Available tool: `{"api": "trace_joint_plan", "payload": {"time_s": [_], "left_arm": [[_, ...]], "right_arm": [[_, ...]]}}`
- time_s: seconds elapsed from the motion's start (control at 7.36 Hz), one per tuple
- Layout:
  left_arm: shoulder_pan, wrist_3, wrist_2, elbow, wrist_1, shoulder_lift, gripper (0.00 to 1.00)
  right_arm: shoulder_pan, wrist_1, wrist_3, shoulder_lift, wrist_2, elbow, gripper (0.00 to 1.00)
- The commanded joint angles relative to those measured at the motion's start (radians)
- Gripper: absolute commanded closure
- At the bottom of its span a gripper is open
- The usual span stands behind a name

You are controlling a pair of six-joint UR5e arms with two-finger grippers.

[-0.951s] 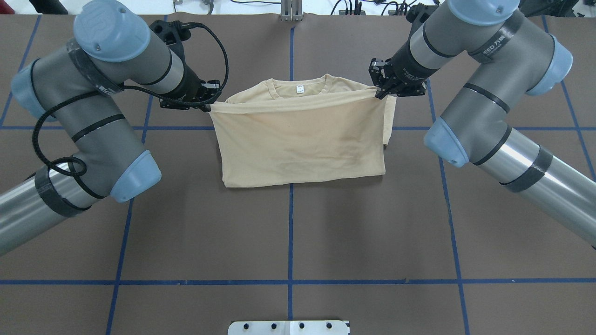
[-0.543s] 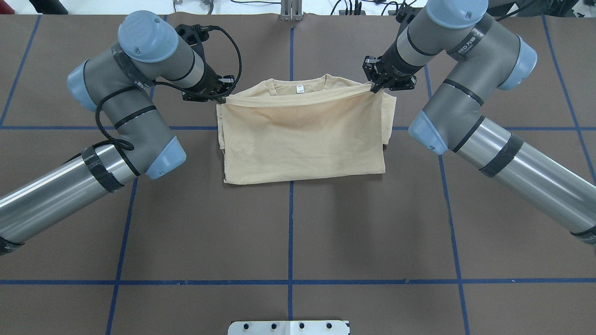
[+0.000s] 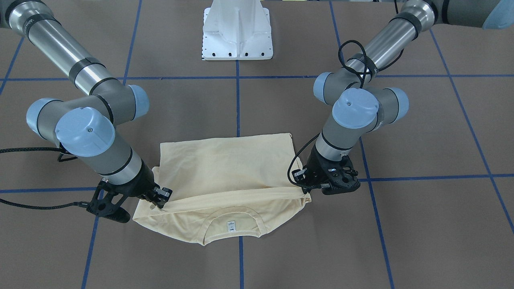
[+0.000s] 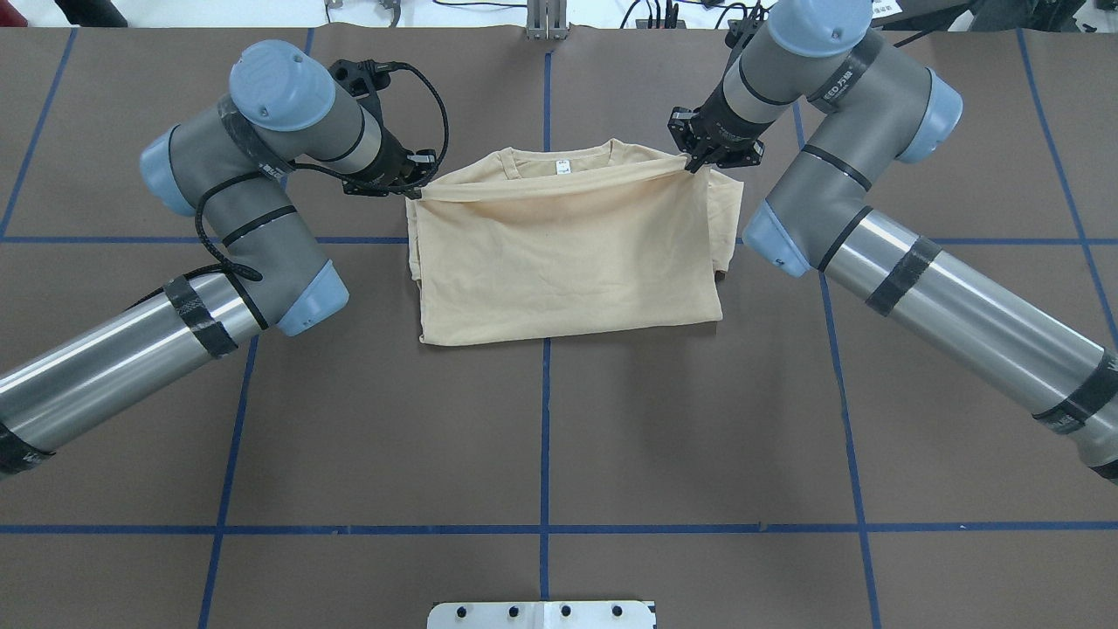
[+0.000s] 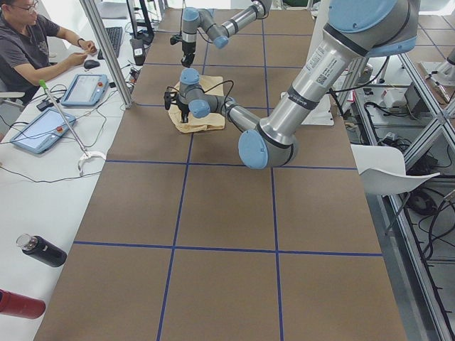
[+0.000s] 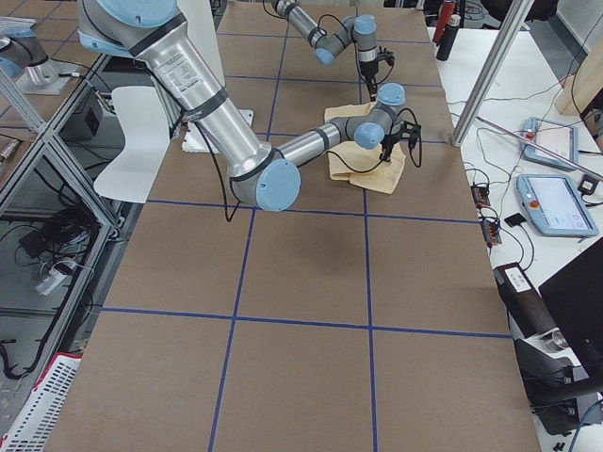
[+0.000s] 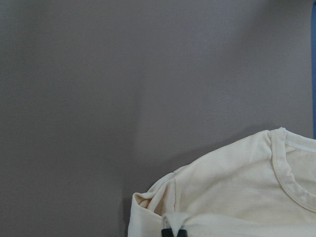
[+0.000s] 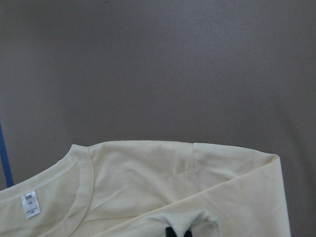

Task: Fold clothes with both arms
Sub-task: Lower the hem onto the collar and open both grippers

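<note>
Front-facing view first: the pale cream-yellow thin shirt (image 3: 225, 168) lies on the brown paper-covered table (image 3: 401, 224), doubled over with its collar at 6 o'clock. The folded-over edge is strung between the two black grippers. The left gripper (image 3: 304, 192) is at the shirt's 4 o'clock and the right gripper (image 3: 160, 200) at 8 o'clock, each pinched tight on a corner. Overhead it's flipped: the shirt sits toward 12 o'clock from the table's middle, and the held edge is just short of the small white neck tag (image 4: 562, 168). The side views are too small to add much. Both wrist cams show black fingertips (image 7: 174, 232) clamped on a bunched nub of fabric at 6 o'clock. My guess is it's light, floppy stuff that sags and wrinkles easily, so the corners are the place to hold, with an even pull.
</note>
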Motion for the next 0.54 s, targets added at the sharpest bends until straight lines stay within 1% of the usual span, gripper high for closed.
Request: {"api": "trace_joint_plan", "payload": {"time_s": [0.0,0.14,0.41], "left_arm": [[0.001,-0.001,0.015,0.021,-0.031,-0.006,1.00],[0.001,-0.001,0.017,0.045,-0.039,-0.013,1.00],[0.001,0.001,0.023,0.047,-0.039,-0.013,1.00]], "right_arm": [[-0.006,-0.001,0.000,0.010,-0.027,-0.024,1.00],[-0.007,-0.001,0.000,0.008,-0.033,-0.029,1.00],[-0.007,-0.001,-0.003,0.002,-0.035,-0.044,1.00]]}}
